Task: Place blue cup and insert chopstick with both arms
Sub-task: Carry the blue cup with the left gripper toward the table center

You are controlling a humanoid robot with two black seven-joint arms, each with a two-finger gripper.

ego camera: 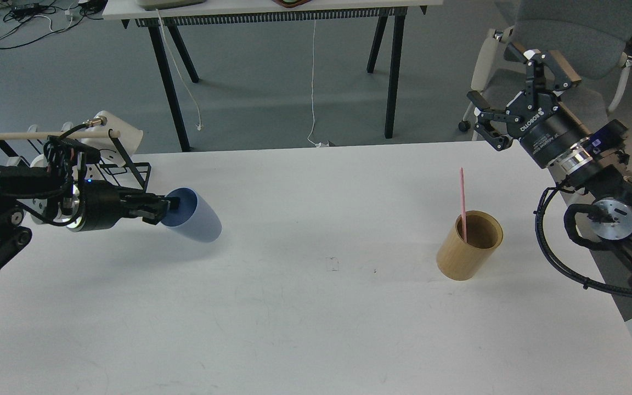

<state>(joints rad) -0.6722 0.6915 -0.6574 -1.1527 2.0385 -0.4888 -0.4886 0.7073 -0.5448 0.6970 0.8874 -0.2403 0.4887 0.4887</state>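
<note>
My left gripper (167,207) is shut on the rim of the blue cup (195,219) and holds it tilted, mouth toward the arm, above the left part of the white table (316,329). A pink chopstick (462,202) stands upright in a tan wooden cylinder holder (468,245) on the right of the table. My right gripper (513,88) is open and empty, raised beyond the table's far right edge, well above and behind the holder.
A black wire rack (107,164) with a pale wooden rod (47,134) and white cups stands at the table's far left. A grey chair (568,33) is behind the right arm. Another table with black legs (272,11) stands further back.
</note>
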